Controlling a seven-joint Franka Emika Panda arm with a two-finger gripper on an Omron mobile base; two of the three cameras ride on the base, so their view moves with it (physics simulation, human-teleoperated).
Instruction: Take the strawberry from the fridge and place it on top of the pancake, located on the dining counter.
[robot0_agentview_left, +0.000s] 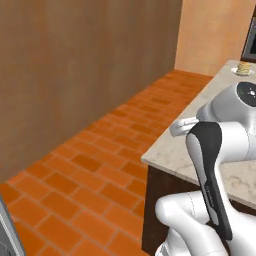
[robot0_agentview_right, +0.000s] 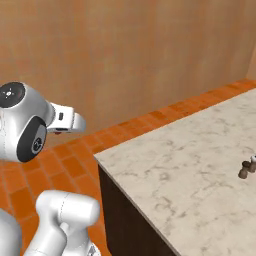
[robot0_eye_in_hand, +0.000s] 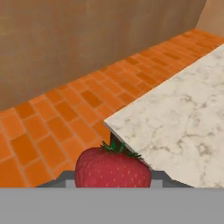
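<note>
The claw (robot0_eye_in_hand: 113, 186) is part-closed on the strawberry (robot0_eye_in_hand: 113, 168), which sits between the fingers with its green leaves pointing away from the hand. The berry is therefore off the fridge shelf and in transit.

Left of the claw: open orange brick floor (robot0_eye_in_hand: 52, 122) and, beyond it, a plain brown wall (robot0_eye_in_hand: 87, 39). Nothing on this side obstructs travel. The hazard here is a drop: the berry hangs over the floor, not yet over the stone top. In my judgement a loose grip or an abrupt swing would send it to the bricks, where it would likely roll out of reach.

Directly ahead of the claw: the near corner of the dining counter (robot0_eye_in_hand: 175, 118). The claw appears to sit well above the level of the top. If the hand advances too low, the fingers or the berry could strike the edge and the fruit could be knocked free or crushed.

Right of the claw: the beige marbled surface runs on. In the left base view the pancake (robot0_agentview_left: 243, 68) stands on its small white plate at the far end, well apart from the claw. In the right base view two small dark shakers (robot0_agentview_right: 247, 168) stand on the top; a low sweep could topple them.

At release, the berry is rounded and the stack small. An off-centre or high release could let it roll off the pancake.
</note>
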